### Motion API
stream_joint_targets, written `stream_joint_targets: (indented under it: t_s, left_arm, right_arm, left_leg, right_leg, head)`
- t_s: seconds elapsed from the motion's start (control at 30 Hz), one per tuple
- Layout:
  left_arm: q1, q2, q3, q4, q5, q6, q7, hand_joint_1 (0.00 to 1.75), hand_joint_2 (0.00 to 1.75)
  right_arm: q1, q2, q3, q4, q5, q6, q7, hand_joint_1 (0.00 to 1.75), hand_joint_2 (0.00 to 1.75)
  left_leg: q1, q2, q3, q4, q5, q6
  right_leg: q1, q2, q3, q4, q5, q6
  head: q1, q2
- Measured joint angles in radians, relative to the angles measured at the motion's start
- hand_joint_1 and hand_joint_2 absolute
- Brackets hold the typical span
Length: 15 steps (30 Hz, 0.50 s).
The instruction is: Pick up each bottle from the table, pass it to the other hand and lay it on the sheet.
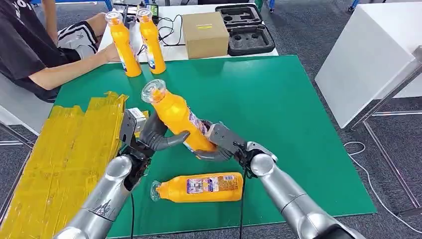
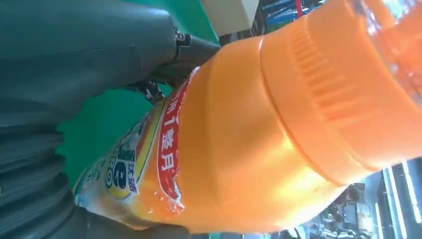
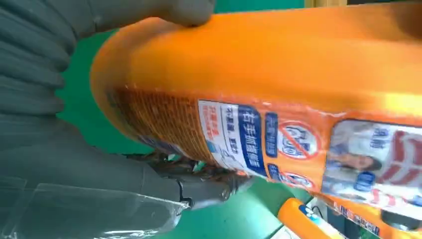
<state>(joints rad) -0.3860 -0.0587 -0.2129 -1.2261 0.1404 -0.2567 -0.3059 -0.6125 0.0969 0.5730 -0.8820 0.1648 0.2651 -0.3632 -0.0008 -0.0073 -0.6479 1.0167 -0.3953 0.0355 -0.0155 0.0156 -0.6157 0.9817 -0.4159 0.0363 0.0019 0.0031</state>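
Note:
An orange bottle [image 1: 176, 115] with a clear cap hangs tilted above the green mat [image 1: 278, 109], cap up and to the far left. My left hand [image 1: 155, 135] wraps its middle, thumb curled under it. My right hand [image 1: 219, 143] touches its base from the other side. Up close, the bottle [image 2: 249, 139] lies against my left hand [image 2: 74, 59], and its labelled base [image 3: 278, 74] sits in my right hand [image 3: 74, 164]. A second orange bottle [image 1: 199, 187] lies on its side on the mat near me. Two more [image 1: 124, 45] [image 1: 152, 42] stand upright at the back. The yellow sheet [image 1: 64, 149] covers the left.
A person sits at the far left, one hand [image 1: 110, 52] by the standing bottles. Behind the mat are a cardboard box [image 1: 205, 34], a black foam case [image 1: 246, 27] and cables. A white table [image 1: 368, 55] stands to the right.

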Motion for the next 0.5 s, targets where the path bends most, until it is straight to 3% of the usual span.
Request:
stream_joint_targets:
  t_s: [0.5]
  left_arm:
    - [0.02,0.018,0.052,-0.085,0.003,-0.014,-0.016,1.75,1.75]
  right_arm:
    - [0.005,-0.031,0.005,-0.076,0.055,-0.013,0.051,0.0,1.75]
  left_leg:
    - [0.0,0.0,0.0,0.0,0.0,0.0]
  right_leg:
    - [0.0,0.0,0.0,0.0,0.0,0.0]
  head:
    - [0.0,0.0]
